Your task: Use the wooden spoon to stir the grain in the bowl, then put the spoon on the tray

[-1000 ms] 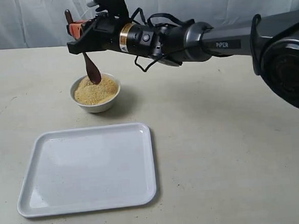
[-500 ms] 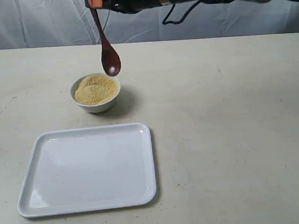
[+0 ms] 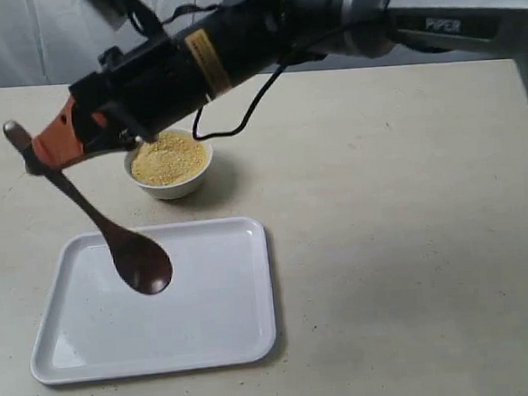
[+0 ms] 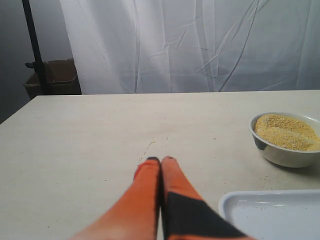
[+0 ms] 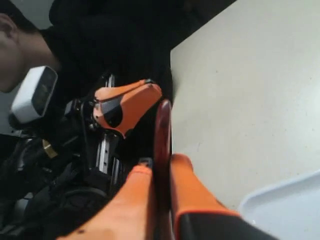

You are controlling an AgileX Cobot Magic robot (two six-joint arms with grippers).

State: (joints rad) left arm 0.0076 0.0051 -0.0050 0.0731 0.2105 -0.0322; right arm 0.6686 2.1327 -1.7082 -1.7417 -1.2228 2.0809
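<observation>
My right gripper (image 3: 39, 156) reaches across to the left and is shut on the thin handle of the wooden spoon (image 3: 140, 264). The spoon slants down, its dark oval end hanging just over the left part of the white tray (image 3: 217, 301). In the right wrist view the handle (image 5: 162, 132) runs between the orange fingers of the right gripper (image 5: 161, 165). Behind the tray stands the white bowl (image 3: 168, 188) with heaped yellow grain (image 3: 169, 157). My left gripper (image 4: 160, 161) is shut and empty, well above the table, with the bowl (image 4: 285, 156) and a tray corner (image 4: 270, 215) beside it.
A white curtain hangs behind the table. The right arm's dark body (image 3: 236, 55) and its cables pass above the bowl. A cardboard box (image 4: 52, 77) sits on a stand past the table's far edge. Small specks of grain dot the tabletop near the tray.
The spoon came up out of the grain, rose high above the bowl, then swung left and down. It now hangs over the tray, still held by the right gripper.
</observation>
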